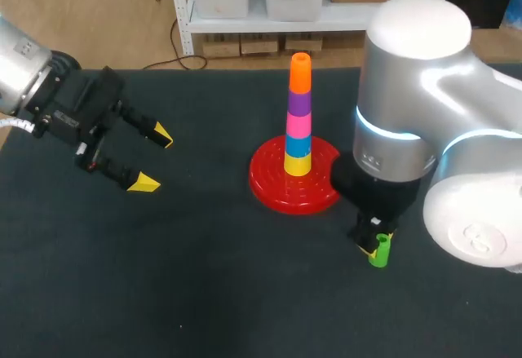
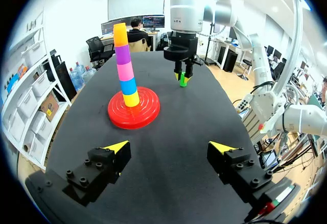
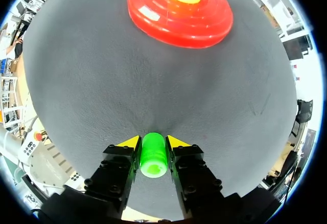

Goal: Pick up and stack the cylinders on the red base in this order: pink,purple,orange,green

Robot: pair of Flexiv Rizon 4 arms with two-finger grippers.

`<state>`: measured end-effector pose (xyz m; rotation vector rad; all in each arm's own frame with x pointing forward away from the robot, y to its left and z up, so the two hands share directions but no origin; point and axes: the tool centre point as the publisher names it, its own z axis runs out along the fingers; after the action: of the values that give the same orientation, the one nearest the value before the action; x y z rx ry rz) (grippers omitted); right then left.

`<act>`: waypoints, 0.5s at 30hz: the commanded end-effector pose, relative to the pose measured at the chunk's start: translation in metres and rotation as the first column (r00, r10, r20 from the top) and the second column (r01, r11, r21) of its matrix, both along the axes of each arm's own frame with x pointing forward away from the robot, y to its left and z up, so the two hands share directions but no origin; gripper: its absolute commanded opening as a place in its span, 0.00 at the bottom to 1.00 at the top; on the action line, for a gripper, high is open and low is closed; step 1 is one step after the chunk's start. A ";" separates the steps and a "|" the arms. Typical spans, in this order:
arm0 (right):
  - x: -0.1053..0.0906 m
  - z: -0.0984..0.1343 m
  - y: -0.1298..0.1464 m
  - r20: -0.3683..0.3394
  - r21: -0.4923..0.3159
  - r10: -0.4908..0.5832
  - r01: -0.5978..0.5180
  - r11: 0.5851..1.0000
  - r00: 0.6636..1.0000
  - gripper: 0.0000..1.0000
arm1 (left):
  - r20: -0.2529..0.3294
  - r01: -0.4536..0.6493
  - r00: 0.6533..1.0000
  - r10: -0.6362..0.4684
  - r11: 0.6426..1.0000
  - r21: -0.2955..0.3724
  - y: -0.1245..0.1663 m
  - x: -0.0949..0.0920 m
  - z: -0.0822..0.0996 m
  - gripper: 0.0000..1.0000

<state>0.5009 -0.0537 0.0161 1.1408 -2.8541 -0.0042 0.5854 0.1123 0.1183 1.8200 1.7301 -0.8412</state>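
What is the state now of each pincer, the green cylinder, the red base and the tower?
left pincer: open, holding nothing.
right pincer: shut on the green cylinder.
green cylinder: gripped, not yet stacked.
red base: flat on the table.
tower: upright on the red base, orange on top.

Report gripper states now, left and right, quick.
Left gripper: open, holding nothing.
Right gripper: closed on the green cylinder.
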 end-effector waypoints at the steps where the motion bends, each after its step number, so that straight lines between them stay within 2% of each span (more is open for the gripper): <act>1: -0.002 0.020 -0.004 0.014 0.014 0.003 -0.003 1.000 1.000 0.00 | 0.005 0.000 1.000 0.000 1.000 -0.005 0.001 -0.001 -0.001 1.00; 8: 0.008 0.066 -0.007 0.040 0.019 0.033 -0.034 0.999 0.999 0.00 | 0.005 0.000 1.000 0.000 1.000 -0.005 0.001 -0.001 -0.001 1.00; 15: 0.035 0.124 -0.005 0.079 0.018 0.098 -0.100 0.995 0.992 0.00 | 0.005 0.000 1.000 0.000 1.000 -0.005 0.001 -0.001 -0.001 1.00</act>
<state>0.5305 -0.0570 0.1101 1.3135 -2.8841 0.0261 0.5854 0.1123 0.1183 1.8200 1.7301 -0.8412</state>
